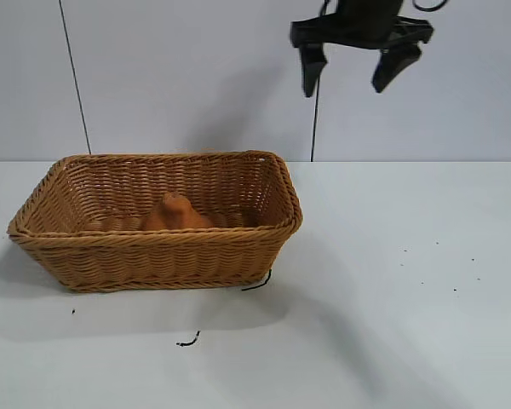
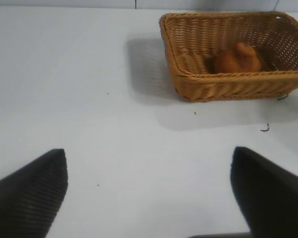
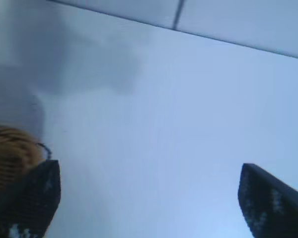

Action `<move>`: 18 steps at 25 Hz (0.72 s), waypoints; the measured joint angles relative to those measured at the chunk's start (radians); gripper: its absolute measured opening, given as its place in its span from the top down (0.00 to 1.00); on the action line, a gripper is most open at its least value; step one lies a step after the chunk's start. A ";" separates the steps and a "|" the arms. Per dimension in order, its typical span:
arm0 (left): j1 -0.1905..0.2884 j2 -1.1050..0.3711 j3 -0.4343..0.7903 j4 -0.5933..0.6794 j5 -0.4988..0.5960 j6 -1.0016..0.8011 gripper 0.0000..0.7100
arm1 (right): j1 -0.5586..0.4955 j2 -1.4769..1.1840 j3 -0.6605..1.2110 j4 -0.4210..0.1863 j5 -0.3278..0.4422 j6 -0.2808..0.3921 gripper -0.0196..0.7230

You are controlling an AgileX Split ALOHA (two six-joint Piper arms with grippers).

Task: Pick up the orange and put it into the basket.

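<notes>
Black right gripper [image 1: 349, 78] jaws wide apart, empty, high over the table to the right of the basket [image 1: 153, 256].

We see a white table [image 1: 392, 341] filling the lower part of the exterior view, with a pale wall [image 1: 170, 77] rising behind it. A thin dark cable [image 1: 75, 77] runs down the wall at the left, and a second one [image 1: 313, 128] hangs farther right. On the tabletop lie a small curled black scrap [image 1: 188, 342] and a scatter of tiny dark specks [image 1: 443, 268] toward the right.
</notes>
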 joint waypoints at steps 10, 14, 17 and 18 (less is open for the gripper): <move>0.000 0.000 0.000 0.000 0.000 0.000 0.10 | -0.193 -0.005 0.023 0.006 0.061 0.000 0.04; 0.000 0.000 0.000 0.000 -0.001 0.000 0.10 | -0.201 -0.063 0.151 0.016 0.060 -0.033 0.04; 0.000 0.000 0.000 0.000 -0.001 0.000 0.10 | -0.201 -0.151 0.302 0.023 0.060 -0.043 0.04; 0.000 0.000 0.000 0.000 -0.001 0.000 0.10 | -0.201 -0.201 0.367 0.024 0.059 -0.048 0.04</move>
